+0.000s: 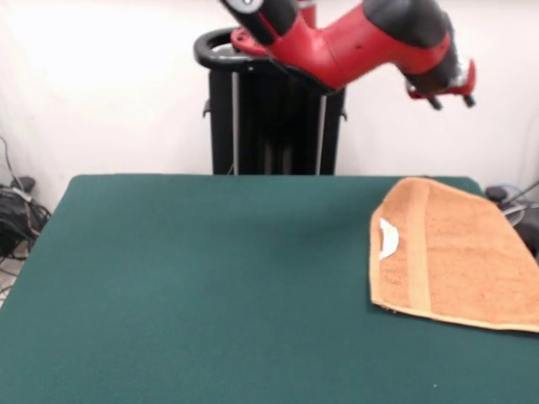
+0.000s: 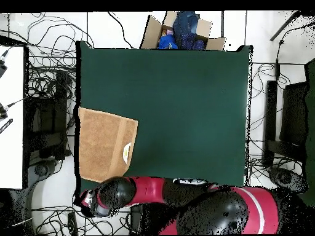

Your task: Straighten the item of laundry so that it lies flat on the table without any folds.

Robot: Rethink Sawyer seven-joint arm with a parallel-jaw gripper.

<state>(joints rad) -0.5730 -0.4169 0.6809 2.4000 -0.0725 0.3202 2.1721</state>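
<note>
Arm raised, gripper (image 1: 450, 101) clear above towel (image 1: 459, 252).

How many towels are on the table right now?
1. The orange-tan towel lies at the edge of the green table, white tag showing. Nothing looks hidden under it.

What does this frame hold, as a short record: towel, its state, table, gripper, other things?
towel: orange-tan towel at one side edge of the table, near the robot's end
towel state: spread out, white tag showing beside a woven band; one far corner looks angled in, possibly folded
table: green table, mostly bare
gripper: gripper raised off the table, above the towel's side, holding nothing; open
other: cardboard box with blue items beyond the table's far end; cables on the floor
</note>
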